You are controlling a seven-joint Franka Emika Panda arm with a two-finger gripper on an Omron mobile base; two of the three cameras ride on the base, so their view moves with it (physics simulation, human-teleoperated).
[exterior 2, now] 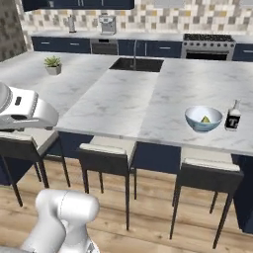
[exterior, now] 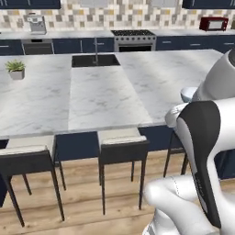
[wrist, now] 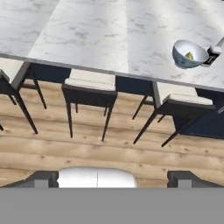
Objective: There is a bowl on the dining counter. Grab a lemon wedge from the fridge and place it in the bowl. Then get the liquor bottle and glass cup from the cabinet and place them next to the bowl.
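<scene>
On the marble tabletop the bowl holds the lemon wedge, and the liquor bottle stands just beside it, upright, long axis vertical and neck up. The claw is spread wide and holds nothing, well apart from both, above the stools. The cup has yet to join them. The likely risk, I judge, is knocking the narrow bottle over when setting the cup down in the tight space near it.
</scene>
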